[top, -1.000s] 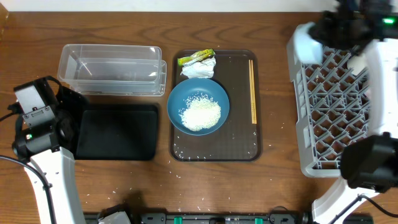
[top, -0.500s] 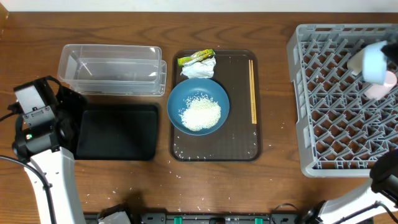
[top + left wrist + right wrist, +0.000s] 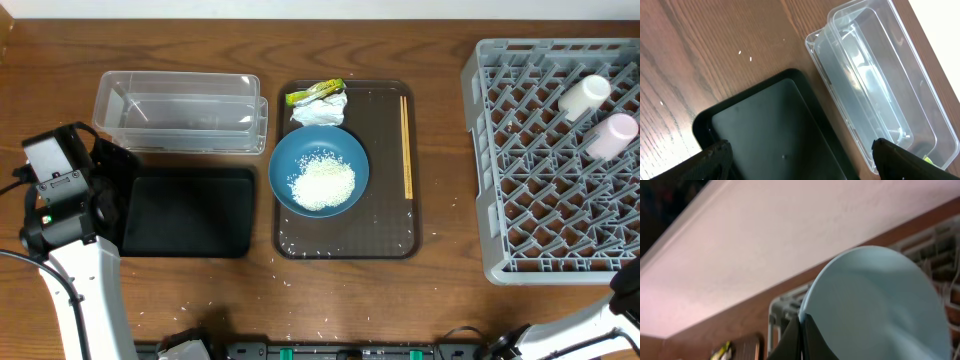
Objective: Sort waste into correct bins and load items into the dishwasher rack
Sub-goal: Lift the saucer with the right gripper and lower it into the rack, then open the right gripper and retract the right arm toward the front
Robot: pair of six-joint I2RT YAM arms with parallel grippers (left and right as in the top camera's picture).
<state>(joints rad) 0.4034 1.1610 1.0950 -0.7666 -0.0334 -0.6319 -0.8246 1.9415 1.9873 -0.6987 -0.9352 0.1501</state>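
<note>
Only the right wrist camera showed my right claw [image 3: 801,330] pinching the small light-blue bowl [image 3: 875,305] just above it. My left claw [image 3: 802,156] stood open over the black tray [image 3: 765,120].

glossy clear plastic tub [image 3: 180,112]

Robot workbench: wooden table [image 3: 450,40], dishwasher rack [image 3: 530,180]

A brown serving tray [image 3: 392,236] lies mid-table, rectangular with rounded corners and a raised rim, its long sides running near to far. The wooden table [image 3: 441,150] beneath it is dark brown with visible grain. A pale strip [image 3: 300,8] borders the table's far edge. A dark rail [image 3: 330,352] runs along the near edge.
</note>
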